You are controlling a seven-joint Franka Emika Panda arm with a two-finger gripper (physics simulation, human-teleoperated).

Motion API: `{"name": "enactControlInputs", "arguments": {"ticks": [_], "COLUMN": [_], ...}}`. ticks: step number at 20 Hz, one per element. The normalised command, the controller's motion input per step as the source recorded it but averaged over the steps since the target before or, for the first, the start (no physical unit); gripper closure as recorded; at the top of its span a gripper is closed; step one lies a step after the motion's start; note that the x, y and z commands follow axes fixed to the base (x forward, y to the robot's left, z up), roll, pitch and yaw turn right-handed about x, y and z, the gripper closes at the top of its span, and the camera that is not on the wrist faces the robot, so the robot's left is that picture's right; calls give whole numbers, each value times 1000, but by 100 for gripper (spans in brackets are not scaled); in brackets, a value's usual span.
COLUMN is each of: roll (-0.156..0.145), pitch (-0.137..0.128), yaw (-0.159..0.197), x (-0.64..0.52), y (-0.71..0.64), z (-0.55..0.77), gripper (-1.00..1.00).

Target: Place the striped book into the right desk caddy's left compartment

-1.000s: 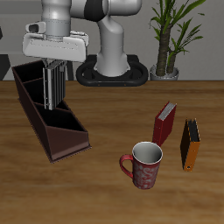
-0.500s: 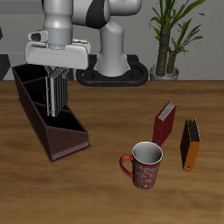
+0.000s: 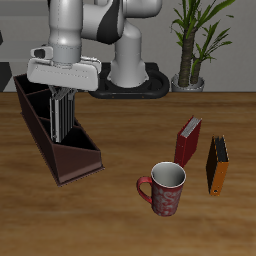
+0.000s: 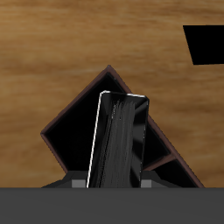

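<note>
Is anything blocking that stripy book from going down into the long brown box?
Nothing visible does. The striped book hangs upright in the gripper directly over the right desk caddy, with only open compartment beneath it.

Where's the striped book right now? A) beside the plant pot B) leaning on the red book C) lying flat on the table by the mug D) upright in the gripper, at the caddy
D: the striped book hangs upright in the gripper, right at the caddy.
</note>
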Motion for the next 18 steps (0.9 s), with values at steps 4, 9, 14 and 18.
{"name": "enactControlInputs", "arguments": {"ticks": [4,9,14,18], "roll": [-13,7,16,8], "pitch": [26,46,49,49], "yaw": [-2,-15,-16,0], "x": [86,108,119,122], "y": [-29,40,69,75], "z": [-199,-305,-318,-325], "gripper": [100,100,100,100]}}
